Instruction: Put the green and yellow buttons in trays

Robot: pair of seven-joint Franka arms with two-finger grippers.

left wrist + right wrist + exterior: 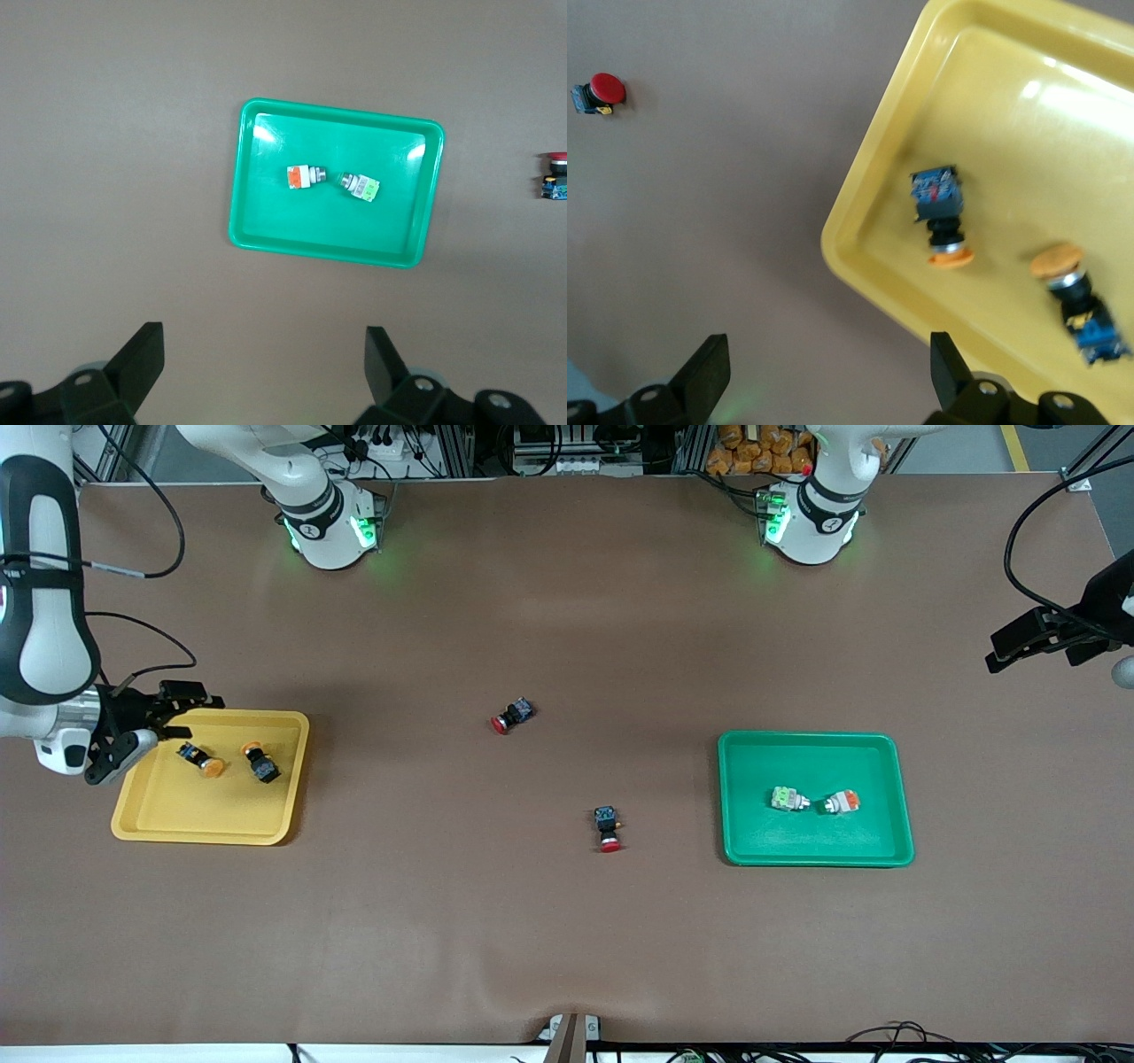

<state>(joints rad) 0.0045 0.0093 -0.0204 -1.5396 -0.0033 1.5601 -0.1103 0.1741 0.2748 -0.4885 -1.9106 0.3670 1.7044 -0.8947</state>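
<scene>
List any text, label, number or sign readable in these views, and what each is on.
None can be read.
Round dark marks on both arm bases: too small to read.
Labels on the pale buttons in the green tray: blurred.
Blue ends of the yellow-capped buttons in the yellow tray: no legible print.

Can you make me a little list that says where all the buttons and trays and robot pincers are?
yellow tray: toward the right arm's end of the table
in yellow tray: two black buttons with orange-yellow caps, lying apart
green tray: toward the left arm's end of the table
in green tray: green-block button and orange-block button, side by side
red-capped buttons: on the bare table between the trays
right pincer: open, empty, over the yellow tray's edge
left pincer: open, empty, up over the table's end
</scene>
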